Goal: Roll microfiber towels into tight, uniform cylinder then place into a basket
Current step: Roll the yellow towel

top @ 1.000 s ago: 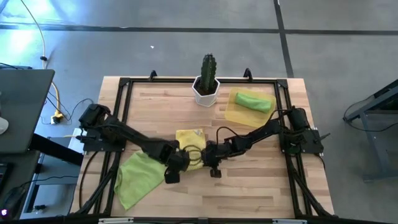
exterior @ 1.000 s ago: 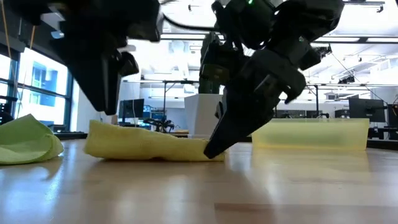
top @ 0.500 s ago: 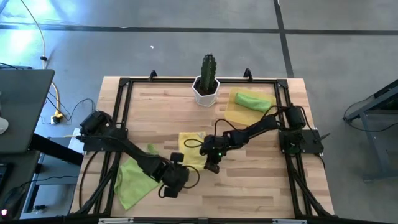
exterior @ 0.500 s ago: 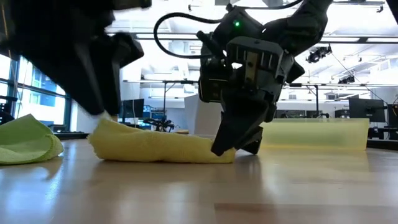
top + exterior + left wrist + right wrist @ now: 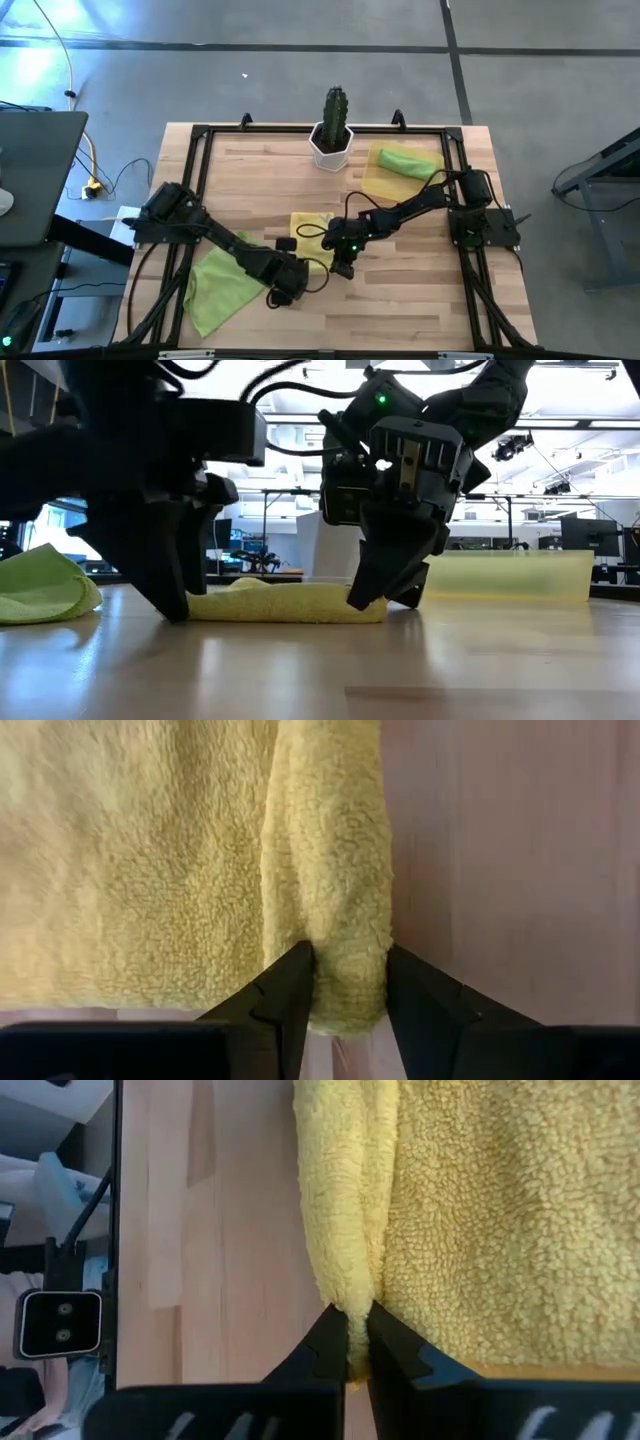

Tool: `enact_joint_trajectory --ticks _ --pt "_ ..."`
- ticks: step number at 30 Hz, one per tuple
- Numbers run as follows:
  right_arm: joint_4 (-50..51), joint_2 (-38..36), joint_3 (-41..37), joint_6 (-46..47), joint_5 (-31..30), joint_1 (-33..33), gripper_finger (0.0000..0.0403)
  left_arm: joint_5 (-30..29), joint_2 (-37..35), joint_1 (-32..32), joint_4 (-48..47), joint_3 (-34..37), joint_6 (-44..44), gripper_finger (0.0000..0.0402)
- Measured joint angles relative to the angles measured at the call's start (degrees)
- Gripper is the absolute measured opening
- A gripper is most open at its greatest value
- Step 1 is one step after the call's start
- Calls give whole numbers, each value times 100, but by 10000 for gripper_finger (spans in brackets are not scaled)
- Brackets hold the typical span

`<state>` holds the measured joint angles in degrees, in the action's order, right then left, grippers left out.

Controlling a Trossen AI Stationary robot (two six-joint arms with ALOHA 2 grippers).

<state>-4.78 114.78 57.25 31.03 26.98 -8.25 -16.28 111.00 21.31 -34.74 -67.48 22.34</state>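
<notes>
We count three fleecy microfiber cloths. The yellow towel [image 5: 312, 238] lies mid-table, its near edge rolled into a plump ridge. Our left gripper [image 5: 346, 982] pinches one end of that roll; our right gripper [image 5: 350, 1342] pinches the other. One lime-green towel [image 5: 218, 287] lies crumpled near-left; a rolled green towel [image 5: 405, 161] sits in the shallow basket [image 5: 378, 185] far-right.
</notes>
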Motion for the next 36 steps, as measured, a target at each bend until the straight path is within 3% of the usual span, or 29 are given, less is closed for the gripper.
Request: enact_joint_trajectory --ticks 4,11,13,19,25,29,36 --pt "-14 -39 -2 -294 11 -2 32 574 -10 -178 -16 -9 112 88" --pt "342 -472 -26 -1244 -27 -9 107 1508 -51 -392 135 -1 -3 10" --pt "603 -682 -33 -1639 -400 -28 113 1677 -52 -453 156 0 -7 7" --pt "1371 -1295 -28 -2894 -2325 -452 116 1904 -74 -595 216 15 1 8" --pt "1036 -1375 -16 -3835 -3471 -1199 117 2558 -67 -948 203 19 331 4" --pt "743 -1308 -9 -4132 -3876 -1542 117 3026 -52 -1231 220 28 403 4" --pt "505 -1057 -4 -4505 -4037 -1731 117 3777 -40 -1686 258 39 312 4"
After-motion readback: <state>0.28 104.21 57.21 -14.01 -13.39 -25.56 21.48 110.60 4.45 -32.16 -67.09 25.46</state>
